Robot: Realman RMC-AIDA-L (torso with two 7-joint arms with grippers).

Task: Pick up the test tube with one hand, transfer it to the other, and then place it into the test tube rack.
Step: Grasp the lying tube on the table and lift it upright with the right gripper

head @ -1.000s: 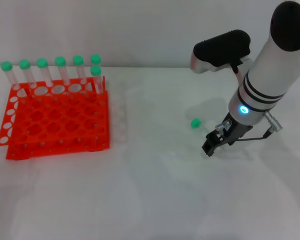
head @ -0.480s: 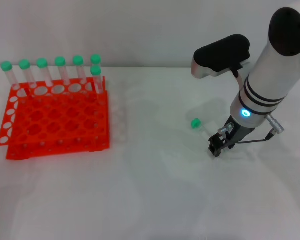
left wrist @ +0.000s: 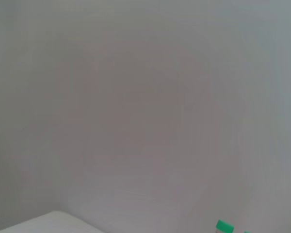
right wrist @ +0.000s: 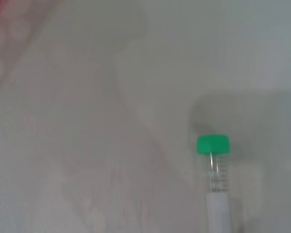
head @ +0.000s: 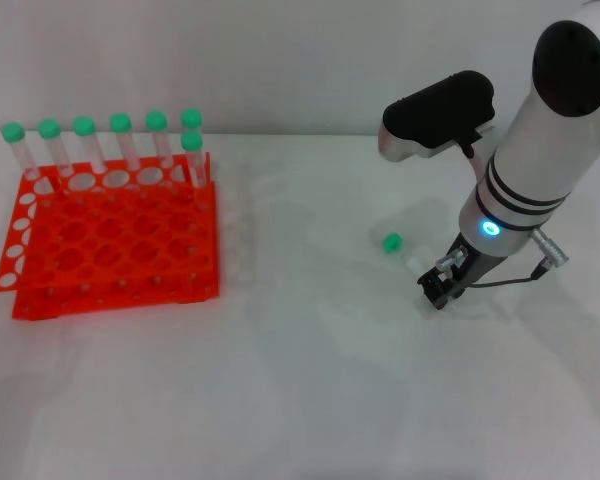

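The test tube (head: 404, 255) lies on the white table, its green cap (head: 391, 243) pointing towards the rack. My right gripper (head: 438, 290), on the white arm with black bands and a blue-green light (head: 491, 228), is low over the table at the tube's clear bottom end. The right wrist view shows the tube (right wrist: 216, 182) running from its green cap towards the camera. The orange-red test tube rack (head: 110, 245) stands at the left with several green-capped tubes (head: 120, 140) upright in its back row. My left gripper is out of view.
The white wall rises behind the table. The right arm's black and white elbow (head: 565, 55) hangs above the table behind the gripper. The left wrist view shows the wall and a green cap (left wrist: 224, 226) at its edge.
My right gripper has shifted a little to the right and settled at the tube's bottom end. The tube's cap has nudged slightly away. The rack has not moved.
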